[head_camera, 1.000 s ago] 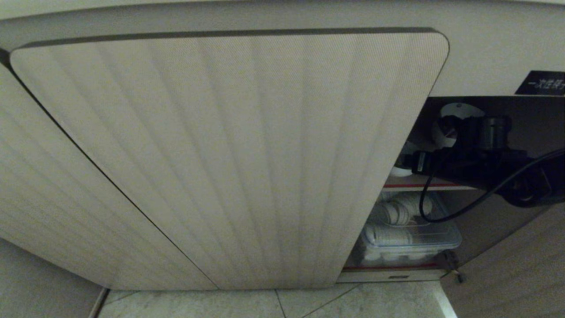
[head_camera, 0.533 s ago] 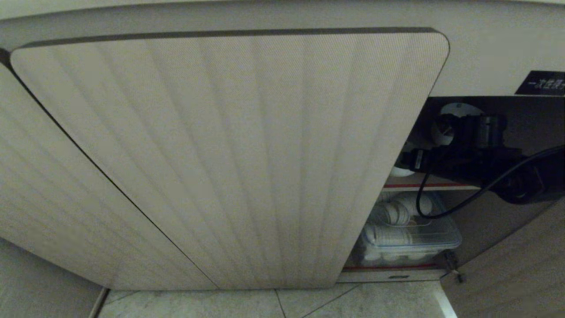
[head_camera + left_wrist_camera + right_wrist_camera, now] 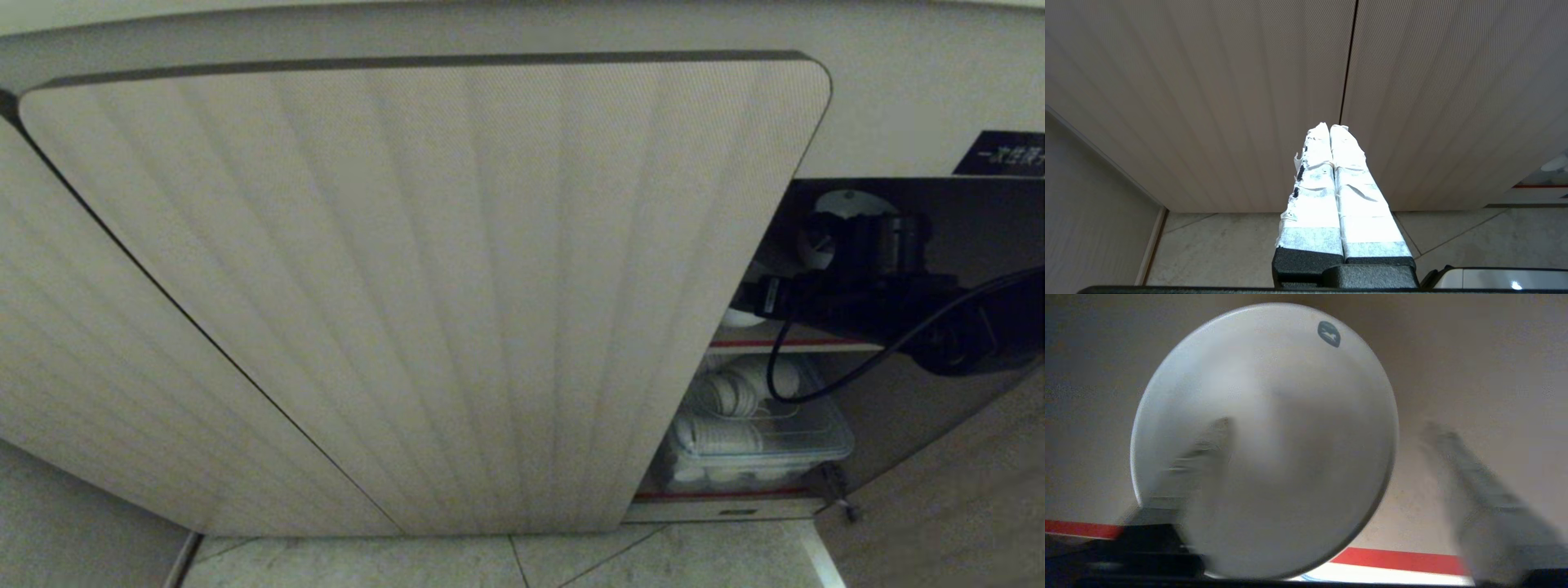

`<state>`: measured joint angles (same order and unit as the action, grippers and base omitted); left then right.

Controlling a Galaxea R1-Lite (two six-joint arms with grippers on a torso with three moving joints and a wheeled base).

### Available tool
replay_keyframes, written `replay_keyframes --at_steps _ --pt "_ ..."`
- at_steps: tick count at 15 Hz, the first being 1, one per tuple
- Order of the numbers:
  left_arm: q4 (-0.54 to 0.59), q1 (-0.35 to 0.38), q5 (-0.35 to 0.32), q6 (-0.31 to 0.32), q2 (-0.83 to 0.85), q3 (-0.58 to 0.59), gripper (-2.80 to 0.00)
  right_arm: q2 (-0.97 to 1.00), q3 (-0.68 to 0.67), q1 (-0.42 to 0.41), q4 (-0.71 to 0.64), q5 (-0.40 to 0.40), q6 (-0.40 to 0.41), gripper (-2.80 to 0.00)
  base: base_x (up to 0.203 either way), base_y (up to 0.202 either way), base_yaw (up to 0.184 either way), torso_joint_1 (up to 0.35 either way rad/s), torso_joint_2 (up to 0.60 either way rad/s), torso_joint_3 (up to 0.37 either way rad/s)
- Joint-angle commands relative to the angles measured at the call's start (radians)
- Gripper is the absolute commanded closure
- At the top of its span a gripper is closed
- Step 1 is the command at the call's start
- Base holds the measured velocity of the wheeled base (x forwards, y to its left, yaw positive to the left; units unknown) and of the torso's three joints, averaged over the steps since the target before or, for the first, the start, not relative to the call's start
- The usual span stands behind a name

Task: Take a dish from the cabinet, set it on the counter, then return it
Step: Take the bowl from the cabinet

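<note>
One dish (image 3: 1265,428): small, round, plain white, smooth and glazed-looking, with a tiny grey mark near its rim. Location: upper shelf (image 3: 784,343) of the cabinet (image 3: 898,457), on the grey-brown board with the red-striped edge, directly before the right claw (image 3: 1323,433).

Right claw: reaches in through the open doorway; its two pale wrapped fingers (image 3: 1474,473) stand spread. One finger shows in front of the bowl's face and the other well beside its rim, so the rim lies between them; no grip is visible, and whether either finger touches cannot be told.

Handling, by judgement: rigid, light, slick-surfaced and breakable. A firm pinch across the rim, one finger inside and one outside, looks the soundest hold; a loose pinch could let the glaze slip.

Left claw (image 3: 1329,127): parked outside, tape-wrapped fingers pressed together on nothing, pointing at the seam between two doors.

Cabinet doors (image 3: 424,286): beige, vertically ribbed, round-cornered, matt woven-looking texture.

Lower shelf: clear plastic lidded box (image 3: 759,445) holding white rounded items, not identifiable.

Black label (image 3: 1000,153) with white characters above the opening.

Floor (image 3: 506,563): pale stone-like tiles.
</note>
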<state>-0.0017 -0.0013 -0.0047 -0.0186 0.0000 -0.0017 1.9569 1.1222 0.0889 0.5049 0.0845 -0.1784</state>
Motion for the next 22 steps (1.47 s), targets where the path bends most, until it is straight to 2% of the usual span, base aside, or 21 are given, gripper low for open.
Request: replay_keyframes --at_steps 1,10,13,22 --pt "0.0 0.001 -0.001 -0.001 0.0 0.0 0.0 0.004 0.012 0.0 0.003 0.001 -0.001 0.0 0.0 0.0 0.0 0.0 0.0 0.0" --pt "0.0 0.0 -0.001 -0.001 0.0 0.0 0.0 0.008 0.028 0.001 0.004 0.0 -0.001 0.0 0.0 0.0 0.0 0.0 0.0 0.0" --pt "0.0 0.0 -0.001 -0.001 0.0 0.0 0.0 0.008 0.03 0.005 0.004 -0.059 -0.003 0.0 0.0 0.0 0.0 0.0 0.0 0.0" --pt "0.0 0.0 0.0 0.0 0.0 0.0 0.0 -0.039 0.019 0.012 -0.047 -0.058 -0.005 0.0 0.0 0.0 0.0 0.0 0.0 0.0"
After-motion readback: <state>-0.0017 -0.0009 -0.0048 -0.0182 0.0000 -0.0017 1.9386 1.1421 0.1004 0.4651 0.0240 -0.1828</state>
